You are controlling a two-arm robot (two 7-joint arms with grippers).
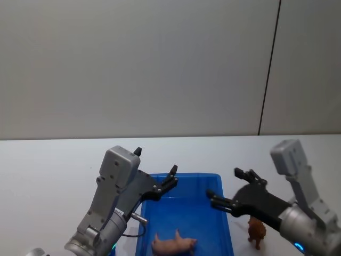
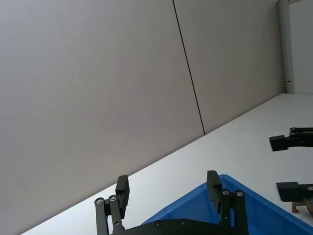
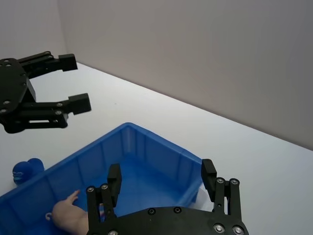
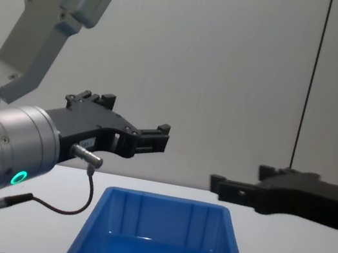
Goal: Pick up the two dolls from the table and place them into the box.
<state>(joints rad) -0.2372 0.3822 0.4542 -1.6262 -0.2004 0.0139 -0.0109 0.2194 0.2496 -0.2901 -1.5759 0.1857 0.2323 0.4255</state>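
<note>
A: Head camera first. What worries you?
B: The pink doll (image 1: 173, 244) lies inside the box (image 1: 186, 175), so that one is settled. The brown doll (image 1: 256, 230) stands on the worktop (image 1: 53, 160) just outside the box's right wall. The right tool (image 1: 224, 184) hangs above the box's right rim with its fingers apart. The left tool (image 1: 155, 161) hangs above the left rim, also spread and holding nothing.
A: And the risk?
B: The doll stands near that wall. A finger coming down on the box side could catch the rim, shove the box or tip the doll over.
A: Left wrist camera?
B: Its own fingers are wide apart over the box's far corner, and the right tool's fingertips sit across the box from them. If both arms swing over the box at once, I'd expect a clash.
A: Right wrist camera?
B: The fingers are apart above the box's far wall, with the pink doll down inside. This tool points over the box, so I judge it must shift outward past the right wall first — otherwise it closes on air.
A: Chest camera?
B: Both tools are high above the box, and the brown doll is low beside its right wall. It's small and shaggy — a shallow pinch could slip and drop it outside the box.
</note>
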